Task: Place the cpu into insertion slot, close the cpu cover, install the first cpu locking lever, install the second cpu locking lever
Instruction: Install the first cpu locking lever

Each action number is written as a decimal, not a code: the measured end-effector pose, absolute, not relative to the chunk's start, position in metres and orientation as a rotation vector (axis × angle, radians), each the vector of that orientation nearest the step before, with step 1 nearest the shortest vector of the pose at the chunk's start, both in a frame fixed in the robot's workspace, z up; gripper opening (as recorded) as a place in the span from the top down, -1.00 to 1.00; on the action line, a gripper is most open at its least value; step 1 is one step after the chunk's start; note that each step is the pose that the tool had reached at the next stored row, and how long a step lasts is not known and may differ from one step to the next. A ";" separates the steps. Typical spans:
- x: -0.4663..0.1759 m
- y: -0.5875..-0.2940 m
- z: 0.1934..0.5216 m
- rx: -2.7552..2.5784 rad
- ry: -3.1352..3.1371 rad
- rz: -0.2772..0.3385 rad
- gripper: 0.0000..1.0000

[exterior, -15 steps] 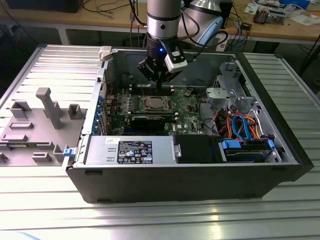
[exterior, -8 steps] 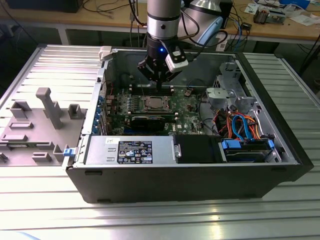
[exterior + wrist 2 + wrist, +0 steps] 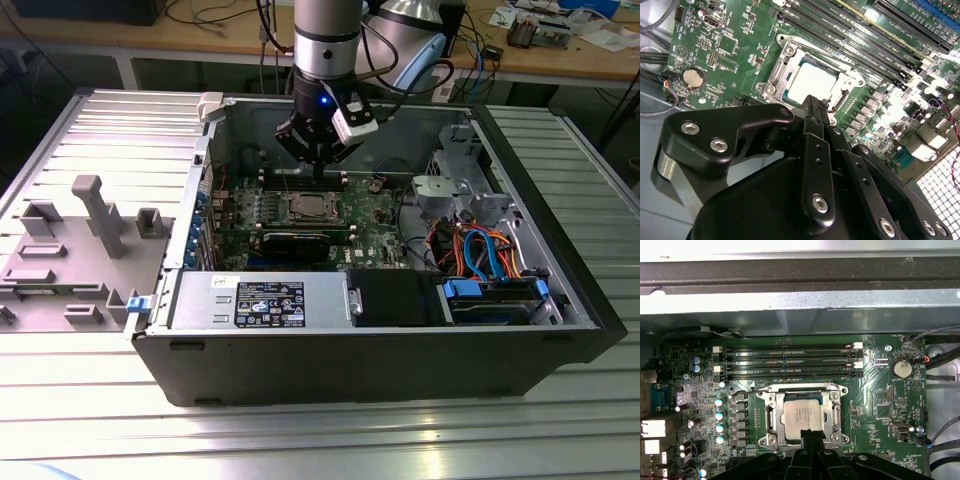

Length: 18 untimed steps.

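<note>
Exterior view's left: grey fixture tray (image 3: 70,250) on the ribbed table (image 3: 300,440). Centre: open computer case (image 3: 360,365), green motherboard (image 3: 375,235) inside. The cpu (image 3: 802,414) sits in the insertion slot (image 3: 764,420), with the cpu cover (image 3: 776,415) lying flat around it. The gripper (image 3: 812,434) hangs at the slot's edge. In both wrist views its fingers (image 3: 812,112) are drawn together with nothing visible between them; I cannot tell whether they touch the rim. Exterior view's right: drive cage (image 3: 455,190), orange and blue cables (image 3: 480,250).
</note>
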<state>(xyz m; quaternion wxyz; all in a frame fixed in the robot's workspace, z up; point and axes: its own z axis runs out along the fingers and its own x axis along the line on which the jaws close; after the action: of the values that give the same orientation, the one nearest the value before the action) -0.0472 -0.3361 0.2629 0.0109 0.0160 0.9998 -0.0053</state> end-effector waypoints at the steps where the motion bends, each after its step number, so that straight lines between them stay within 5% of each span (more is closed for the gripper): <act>1: -0.047 -0.336 0.263 0.050 3.119 -0.017 0.79; 18: -0.047 -0.336 0.263 -0.100 3.118 -0.015 0.79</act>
<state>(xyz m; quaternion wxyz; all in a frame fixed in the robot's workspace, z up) -0.0472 -0.3362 0.2630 0.0111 -0.0321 0.9994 -0.0047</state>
